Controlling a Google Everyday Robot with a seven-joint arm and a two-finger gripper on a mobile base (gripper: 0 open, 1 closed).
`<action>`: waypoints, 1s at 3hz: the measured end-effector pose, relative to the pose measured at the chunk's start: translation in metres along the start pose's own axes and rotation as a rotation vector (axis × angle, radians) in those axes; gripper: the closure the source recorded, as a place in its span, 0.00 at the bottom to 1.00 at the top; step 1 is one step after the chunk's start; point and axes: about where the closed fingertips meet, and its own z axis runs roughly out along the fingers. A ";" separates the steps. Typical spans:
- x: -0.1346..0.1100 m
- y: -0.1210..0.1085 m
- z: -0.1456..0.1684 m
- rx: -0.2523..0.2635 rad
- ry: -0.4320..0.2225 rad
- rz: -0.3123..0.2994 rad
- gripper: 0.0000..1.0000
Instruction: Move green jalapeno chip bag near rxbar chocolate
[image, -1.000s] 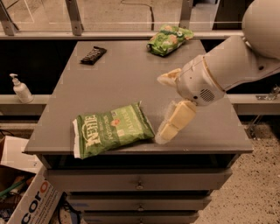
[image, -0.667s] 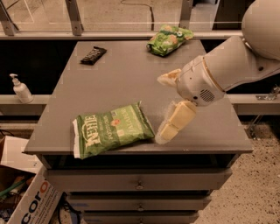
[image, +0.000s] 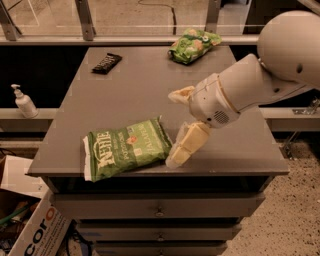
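The green jalapeno chip bag (image: 127, 148) lies flat near the front left of the grey table (image: 140, 95), its white "Kettle" lettering facing up. The rxbar chocolate (image: 106, 63), a slim black bar, lies at the table's far left. My gripper (image: 176, 125) is open just to the right of the bag. One finger (image: 186, 145) hovers above the tabletop next to the bag's right edge, and the other finger (image: 181, 94) stands higher and farther back. Nothing is held.
A smaller, puffier bright-green bag (image: 194, 44) lies at the table's far right. A pump bottle (image: 23, 101) stands on a ledge to the left. A cardboard box (image: 30, 225) sits on the floor at front left. Drawers are below the tabletop.
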 end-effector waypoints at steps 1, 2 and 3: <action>0.000 -0.002 0.036 -0.022 -0.020 -0.034 0.00; 0.003 -0.006 0.061 -0.035 -0.030 -0.047 0.00; 0.006 -0.007 0.071 -0.031 -0.042 -0.055 0.17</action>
